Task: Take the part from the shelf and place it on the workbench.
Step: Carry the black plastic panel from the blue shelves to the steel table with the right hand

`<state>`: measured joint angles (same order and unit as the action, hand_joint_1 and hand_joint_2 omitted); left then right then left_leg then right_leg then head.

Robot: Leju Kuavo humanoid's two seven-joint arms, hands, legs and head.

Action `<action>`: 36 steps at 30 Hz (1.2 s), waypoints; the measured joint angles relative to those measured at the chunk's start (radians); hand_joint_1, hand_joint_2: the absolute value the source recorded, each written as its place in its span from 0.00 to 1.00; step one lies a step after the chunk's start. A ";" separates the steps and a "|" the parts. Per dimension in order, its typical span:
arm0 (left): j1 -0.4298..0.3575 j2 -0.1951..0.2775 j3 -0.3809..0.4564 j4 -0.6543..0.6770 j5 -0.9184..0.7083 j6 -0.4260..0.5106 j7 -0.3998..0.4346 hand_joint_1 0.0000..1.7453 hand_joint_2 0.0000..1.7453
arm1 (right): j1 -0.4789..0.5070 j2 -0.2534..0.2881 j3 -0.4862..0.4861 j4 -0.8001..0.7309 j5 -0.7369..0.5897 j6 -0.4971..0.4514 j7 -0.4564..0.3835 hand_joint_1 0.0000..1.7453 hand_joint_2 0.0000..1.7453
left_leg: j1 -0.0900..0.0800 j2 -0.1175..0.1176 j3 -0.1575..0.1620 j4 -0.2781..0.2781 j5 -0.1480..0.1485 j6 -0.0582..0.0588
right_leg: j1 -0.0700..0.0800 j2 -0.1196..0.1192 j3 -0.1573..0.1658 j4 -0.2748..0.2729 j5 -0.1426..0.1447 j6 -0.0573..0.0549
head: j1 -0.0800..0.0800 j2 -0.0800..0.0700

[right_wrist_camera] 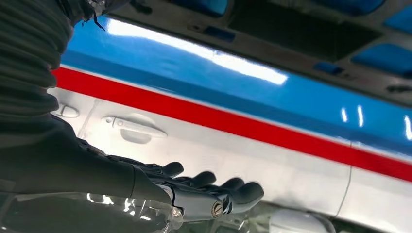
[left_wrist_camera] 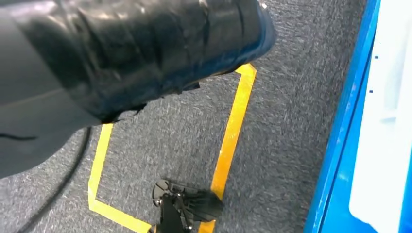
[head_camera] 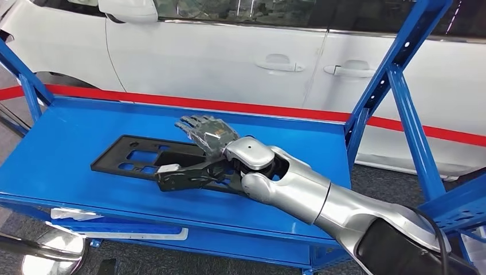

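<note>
The part (head_camera: 137,157) is a flat black plastic panel with rectangular cutouts. It lies on the blue shelf (head_camera: 69,143), long side running left to right. My right arm reaches in from the lower right. My right hand (head_camera: 207,133) is over the part's right end with its fingers stretched out toward the far side and nothing held. Whether the palm touches the part I cannot tell. In the right wrist view the right hand (right_wrist_camera: 194,189) shows dark fingers (right_wrist_camera: 243,191) straight and side by side, with nothing between them.
Slanted blue shelf uprights (head_camera: 401,103) stand close to my right arm, and another upright (head_camera: 26,86) stands at the left. Behind the shelf are a white car (head_camera: 258,63) and a red band (head_camera: 229,107). Yellow floor tape (left_wrist_camera: 233,131) marks grey carpet beside the shelf's blue edge (left_wrist_camera: 340,145).
</note>
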<state>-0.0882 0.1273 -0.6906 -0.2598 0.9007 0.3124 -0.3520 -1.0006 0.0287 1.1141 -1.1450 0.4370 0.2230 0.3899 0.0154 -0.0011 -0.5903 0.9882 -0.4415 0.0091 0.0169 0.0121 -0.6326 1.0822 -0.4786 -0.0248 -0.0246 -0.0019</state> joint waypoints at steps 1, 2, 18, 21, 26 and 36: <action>0.000 0.000 0.000 0.000 0.000 0.001 0.000 0.00 0.00 | 0.008 -0.007 0.001 -0.008 -0.004 0.009 0.002 0.00 1.00 | 0.001 0.001 0.002 -0.003 0.002 0.002 | -0.004 -0.001 -0.023 0.050 -0.028 0.007 | 0.002 0.000; -0.001 0.000 0.000 0.000 0.000 0.001 0.000 0.00 0.00 | 0.018 -0.012 0.003 -0.016 -0.008 0.017 0.002 0.00 1.00 | 0.002 0.001 0.003 -0.004 0.002 0.004 | -0.008 -0.001 -0.054 0.113 -0.058 0.013 | 0.003 0.000; -0.003 -0.005 0.000 0.000 -0.001 0.001 -0.002 0.00 0.00 | 0.092 -0.015 0.062 -0.072 -0.096 0.101 -0.038 0.00 1.00 | 0.017 -0.001 -0.096 0.230 -0.133 -0.057 | -0.031 0.000 0.003 -0.043 0.048 -0.020 | -0.005 0.000; -0.001 -0.005 0.000 0.000 -0.002 -0.001 -0.003 0.00 0.00 | 0.103 -0.014 0.081 -0.068 -0.100 0.100 -0.041 0.00 1.00 | 0.018 -0.001 -0.100 0.252 -0.123 -0.061 | -0.031 -0.001 -0.006 -0.041 0.055 -0.017 | -0.005 0.000; -0.005 -0.006 0.000 0.000 -0.008 -0.004 -0.003 0.00 0.00 | 0.107 -0.010 0.095 -0.041 -0.081 0.082 -0.048 0.00 1.00 | 0.013 -0.005 0.020 0.032 -0.053 -0.044 | -0.026 -0.002 -0.018 -0.029 0.060 0.011 | -0.002 0.000; -0.002 -0.008 0.000 0.000 -0.014 -0.008 -0.004 0.00 0.00 | 0.124 -0.004 0.107 0.064 -0.043 0.049 -0.055 0.00 1.00 | 0.007 -0.005 0.019 0.021 -0.033 -0.001 | -0.027 -0.007 -0.119 0.202 -0.036 0.033 | 0.002 0.000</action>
<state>-0.0897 0.1196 -0.6909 -0.2594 0.8866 0.3049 -0.3559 -0.8766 0.0249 1.2213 -1.0810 0.3939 0.2718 0.3351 0.0223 -0.0065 -0.5714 1.0095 -0.4742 0.0085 -0.0103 0.0054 -0.7514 1.2842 -0.5144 0.0078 -0.0221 -0.0019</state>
